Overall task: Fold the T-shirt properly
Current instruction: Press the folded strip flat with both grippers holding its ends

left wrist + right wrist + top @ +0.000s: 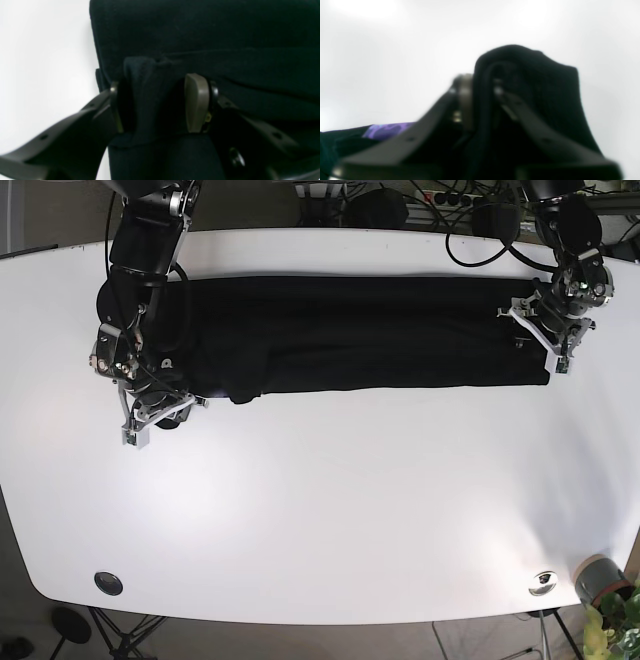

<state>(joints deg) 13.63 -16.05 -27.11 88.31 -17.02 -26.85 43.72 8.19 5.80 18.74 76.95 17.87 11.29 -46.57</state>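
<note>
So far the shirt (360, 332) lies as a long narrow band across the far side of the table (330, 510), which suggests the lengthwise folds are in and the crosswise folds are still to do. Left gripper (155, 105) has a bunched ridge of cloth between its fingers, though the tan pad (196, 102) seems to stand slightly clear of it, so a firm pinch is uncertain. Right gripper (480, 97) is clamped on a raised fold at the band's other end. Hard to read: the right wrist view is blurred, black cloth hides layer edges, and a purple patch (387, 130) below the right gripper may be a print.
</note>
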